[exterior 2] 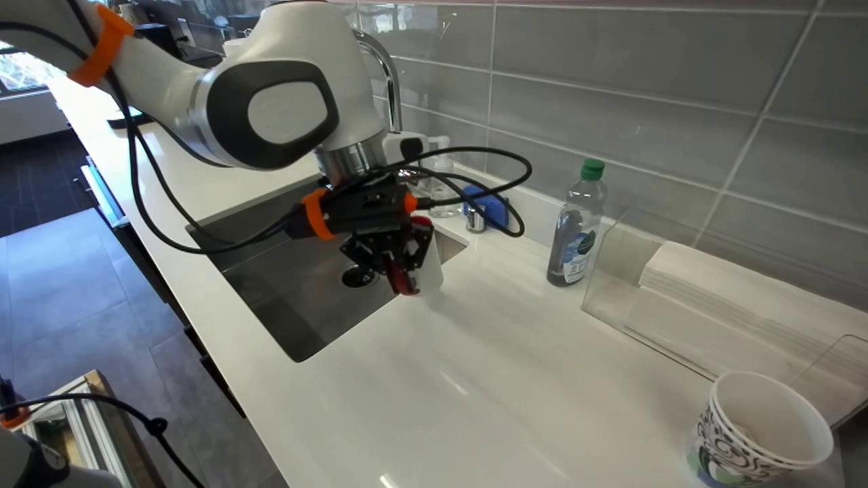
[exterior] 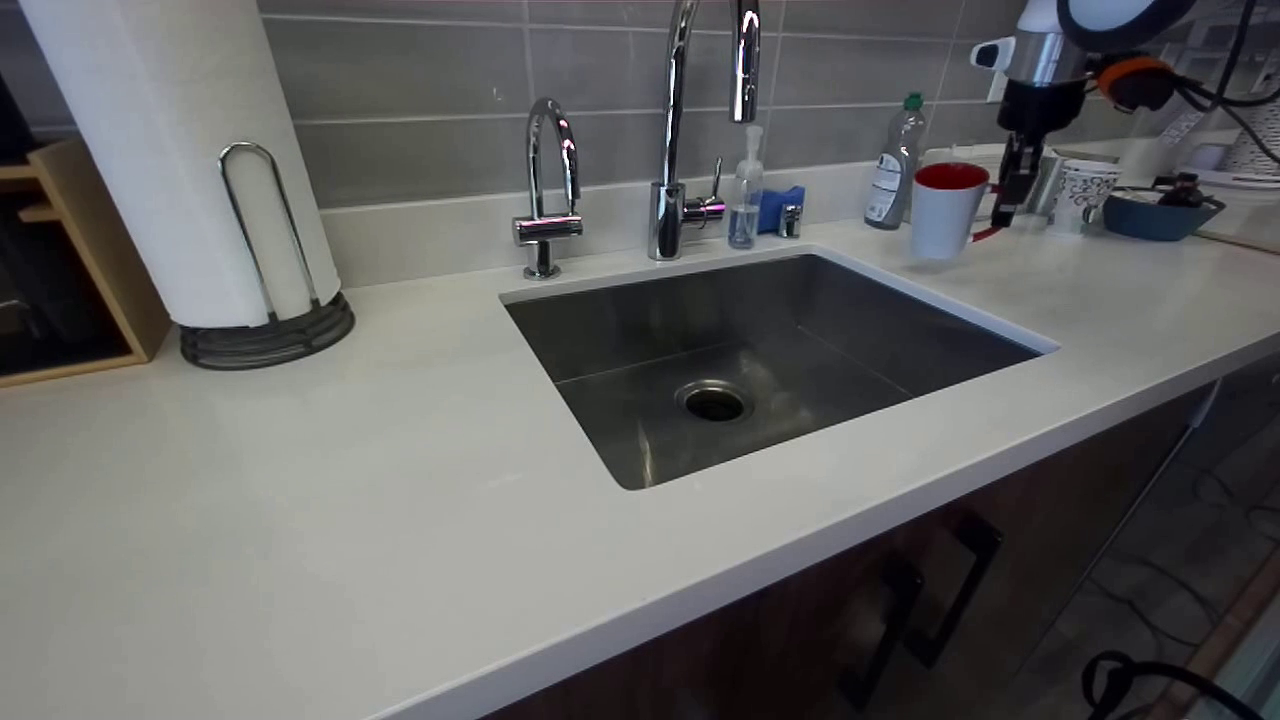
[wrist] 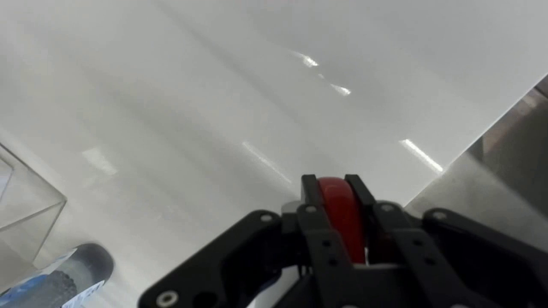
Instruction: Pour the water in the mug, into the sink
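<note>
The white mug (exterior: 943, 218) with red inside is upright, seemingly just above the counter beside the sink. It also shows in an exterior view (exterior 2: 429, 266), partly hidden behind the gripper. My gripper (exterior: 1003, 212) is shut on the mug's red handle; it also shows in an exterior view (exterior 2: 401, 279). In the wrist view, the fingers (wrist: 330, 179) press on both sides of the red handle (wrist: 342, 214). The steel sink (exterior: 830, 350) has a round drain and also shows in an exterior view (exterior 2: 285, 305) and at the wrist view's right edge (wrist: 483, 188). No water can be made out.
A tall faucet (exterior: 668, 130) and a small faucet (exterior: 543, 228) stand behind the sink. A pump bottle (exterior: 746, 195) and blue sponge (exterior 2: 485, 205) are beside them. A green-capped bottle (exterior 2: 576, 230), clear napkin holder (exterior 2: 630, 285) and patterned cups (exterior 2: 753, 434) stand along the counter.
</note>
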Controlling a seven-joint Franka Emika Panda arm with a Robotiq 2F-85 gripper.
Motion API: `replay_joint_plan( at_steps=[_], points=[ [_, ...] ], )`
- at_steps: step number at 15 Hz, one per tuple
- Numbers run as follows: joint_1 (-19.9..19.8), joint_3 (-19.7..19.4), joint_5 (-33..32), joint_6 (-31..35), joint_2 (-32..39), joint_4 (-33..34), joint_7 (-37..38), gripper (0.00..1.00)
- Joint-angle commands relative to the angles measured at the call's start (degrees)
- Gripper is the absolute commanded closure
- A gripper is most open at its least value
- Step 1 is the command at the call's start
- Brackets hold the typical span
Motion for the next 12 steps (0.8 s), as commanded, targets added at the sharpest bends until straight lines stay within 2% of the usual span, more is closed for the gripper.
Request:
replay_joint_plan(
  at_steps=[1,6,7,8,12],
  points=[
    [0.9,1.4,-8.9,1.5,-2.1,0.0,7.1,0.95],
    [2.0,3.4,-17.3,-1.8,-1.3,2.6,14.0,0.95],
    [2.4,3.7,-17.9,-2.9,-1.2,3.0,14.6,0.95],
    [2.2,2.7,-14.6,-0.6,-0.1,1.5,11.5,0.8],
    [2.6,3.1,-15.6,-1.7,-0.1,2.2,12.6,0.8]
  ],
)
